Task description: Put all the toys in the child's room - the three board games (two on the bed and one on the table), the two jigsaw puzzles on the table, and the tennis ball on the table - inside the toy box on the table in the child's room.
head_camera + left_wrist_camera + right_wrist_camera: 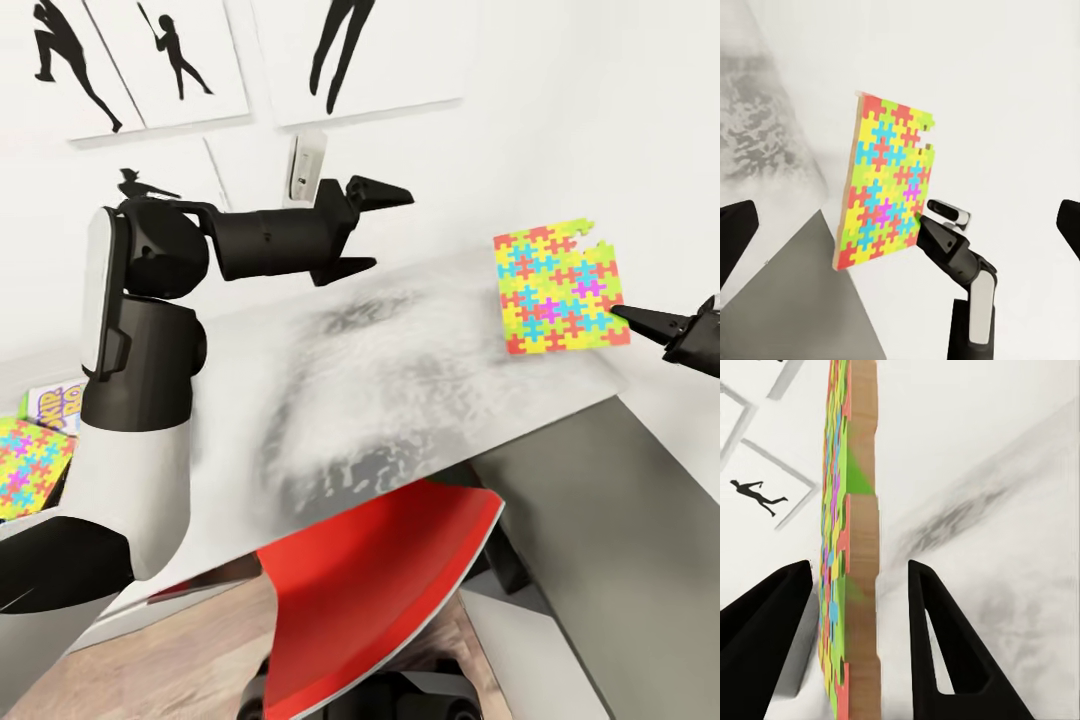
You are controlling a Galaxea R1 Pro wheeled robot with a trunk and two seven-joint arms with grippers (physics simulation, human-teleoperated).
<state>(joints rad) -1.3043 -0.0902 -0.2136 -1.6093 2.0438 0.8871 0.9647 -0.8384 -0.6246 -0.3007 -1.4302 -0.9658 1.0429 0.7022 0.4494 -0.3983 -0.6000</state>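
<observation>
Right claw (640,322) straddles, jaws parted, the thin, stiff multicoloured jigsaw-puzzle board (559,287) upright above the grey worktop (400,400); likely light, best pinched edge-on.

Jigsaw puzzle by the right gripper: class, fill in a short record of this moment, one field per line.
Held item: jigsaw puzzle, on edge above the table
Right gripper: jaws astride the puzzle's edge, small gaps showing on both sides, so a firm grip cannot be confirmed
Left gripper: jaws open, empty, above the table
Second puzzle: low beside the left arm
Beside it: a printed box, partly hidden
Wall: silhouette pictures
</observation>
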